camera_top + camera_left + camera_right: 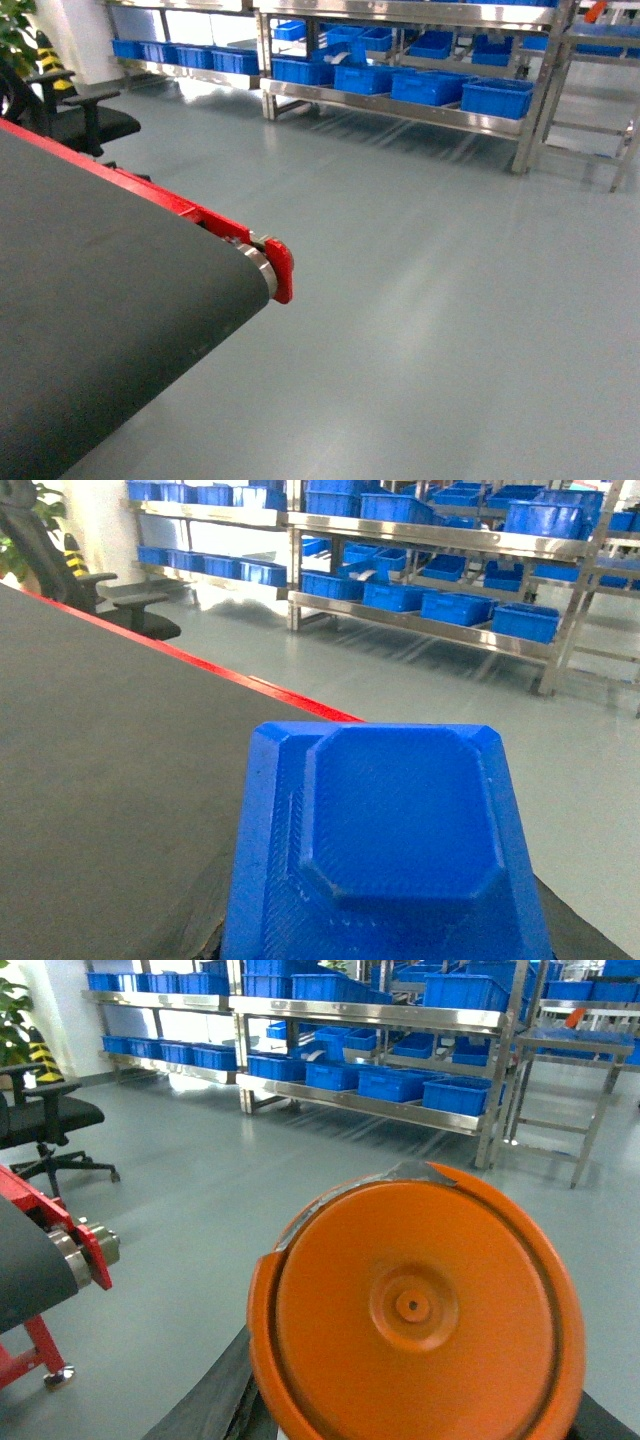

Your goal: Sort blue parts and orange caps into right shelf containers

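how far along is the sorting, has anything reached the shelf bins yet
Pickup looks done: a blocky blue plastic part fills the left wrist view and a round orange plastic cap the right, apparently held. The stainless-steel shelf with its blue plastic bins is still across the floor, so approach and drop-off remain.

Orange cap (412, 1310), blue part (388, 850) (bins (430, 85) blue too).

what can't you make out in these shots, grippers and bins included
- Left wrist view: gripper fingers hidden behind the blue part filling the foreground.
- Right wrist view: fingers hidden behind the orange cap.
- Head view: neither arm in frame; contents of the containers on the shelf too far to tell.
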Controlling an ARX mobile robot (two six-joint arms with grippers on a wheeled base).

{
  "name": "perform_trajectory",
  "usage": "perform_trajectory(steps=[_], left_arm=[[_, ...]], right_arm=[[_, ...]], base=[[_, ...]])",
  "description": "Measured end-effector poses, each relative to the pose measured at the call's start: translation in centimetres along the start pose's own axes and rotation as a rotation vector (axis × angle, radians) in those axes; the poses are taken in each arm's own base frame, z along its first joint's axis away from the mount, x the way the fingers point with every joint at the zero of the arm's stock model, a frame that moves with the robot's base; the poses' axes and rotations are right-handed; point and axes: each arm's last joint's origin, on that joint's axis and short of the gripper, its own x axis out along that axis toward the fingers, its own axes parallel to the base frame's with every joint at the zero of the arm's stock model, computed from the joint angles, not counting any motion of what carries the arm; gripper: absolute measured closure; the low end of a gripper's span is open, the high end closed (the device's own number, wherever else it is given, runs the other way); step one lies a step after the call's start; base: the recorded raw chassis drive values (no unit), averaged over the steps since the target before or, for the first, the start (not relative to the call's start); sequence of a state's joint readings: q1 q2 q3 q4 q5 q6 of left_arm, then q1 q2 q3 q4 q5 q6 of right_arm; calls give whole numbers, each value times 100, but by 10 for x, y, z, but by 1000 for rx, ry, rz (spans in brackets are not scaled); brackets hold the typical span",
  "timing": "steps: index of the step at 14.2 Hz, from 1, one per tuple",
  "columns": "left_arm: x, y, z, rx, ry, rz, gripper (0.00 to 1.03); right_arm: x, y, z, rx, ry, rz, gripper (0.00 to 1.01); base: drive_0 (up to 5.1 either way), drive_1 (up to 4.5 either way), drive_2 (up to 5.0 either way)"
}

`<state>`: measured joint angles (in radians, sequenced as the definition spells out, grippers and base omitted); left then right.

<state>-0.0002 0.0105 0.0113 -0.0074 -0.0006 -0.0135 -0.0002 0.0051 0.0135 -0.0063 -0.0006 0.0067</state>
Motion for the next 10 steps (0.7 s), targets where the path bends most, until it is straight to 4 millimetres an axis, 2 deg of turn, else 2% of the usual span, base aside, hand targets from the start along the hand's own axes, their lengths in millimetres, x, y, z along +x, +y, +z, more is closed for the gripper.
perform_trajectory(steps=[10], left_arm=[[0, 0, 0, 0, 0, 0, 61]], right_arm=[[0, 0, 0, 0, 0, 0, 57]], base=[[-159, -159, -159]])
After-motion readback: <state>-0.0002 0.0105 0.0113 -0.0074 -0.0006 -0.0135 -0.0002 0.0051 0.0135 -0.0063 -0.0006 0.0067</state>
